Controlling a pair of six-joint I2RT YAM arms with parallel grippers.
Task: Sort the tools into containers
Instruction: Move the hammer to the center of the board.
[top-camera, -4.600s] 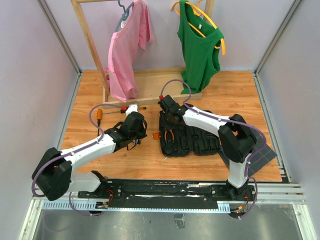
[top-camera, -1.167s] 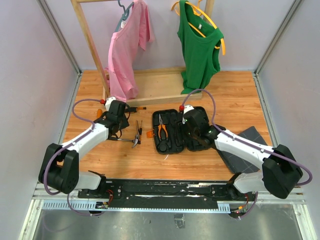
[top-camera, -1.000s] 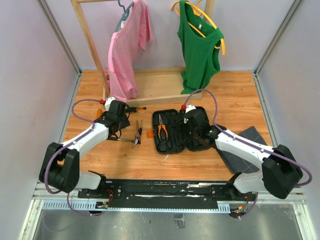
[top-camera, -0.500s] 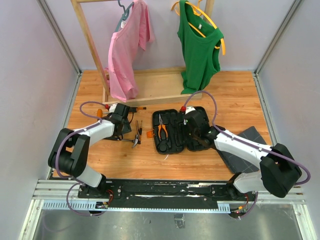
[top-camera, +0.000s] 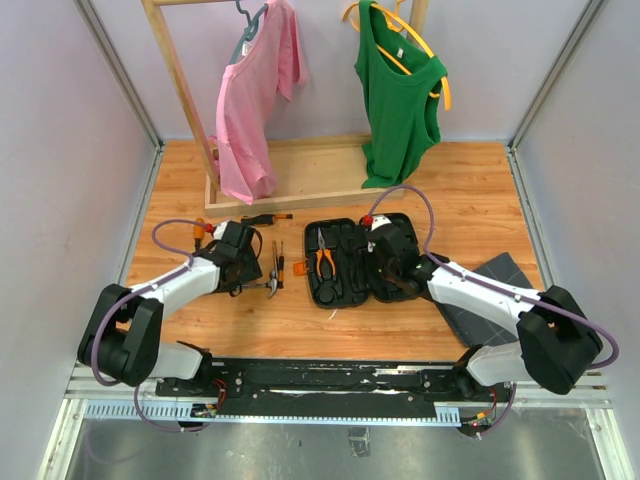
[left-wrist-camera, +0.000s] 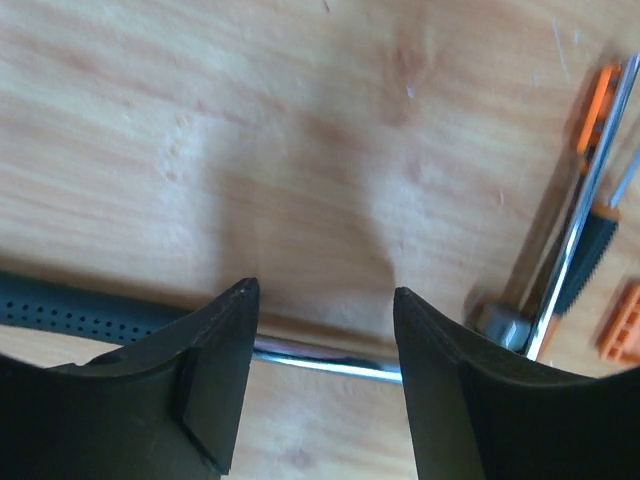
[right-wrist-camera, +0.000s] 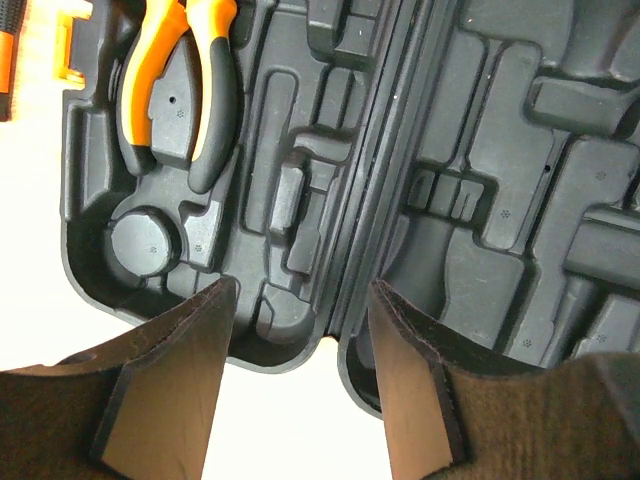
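Found left claw (left-wrist-camera: 322, 292) parted to a middling gap, gripping nothing. Saw black-handled hammer (left-wrist-camera: 90, 308) flat on the table (left-wrist-camera: 300, 120), crossing under both fingertips: perforated grip out past the left finger, bare steel shaft across the gap, head just beyond the right finger. Cannot tell whether the fingers touch it. Noted a black-and-orange-handled screwdriver (left-wrist-camera: 585, 265) just right of the hammer head, lying on the wood.

Found right claw (right-wrist-camera: 302, 288) likewise part open and empty, poised over the near rim of the open tool case (right-wrist-camera: 330, 120), astride its hinge line. Saw orange-handled pliers (right-wrist-camera: 213, 100) seated in a moulded slot ahead and left of this claw.
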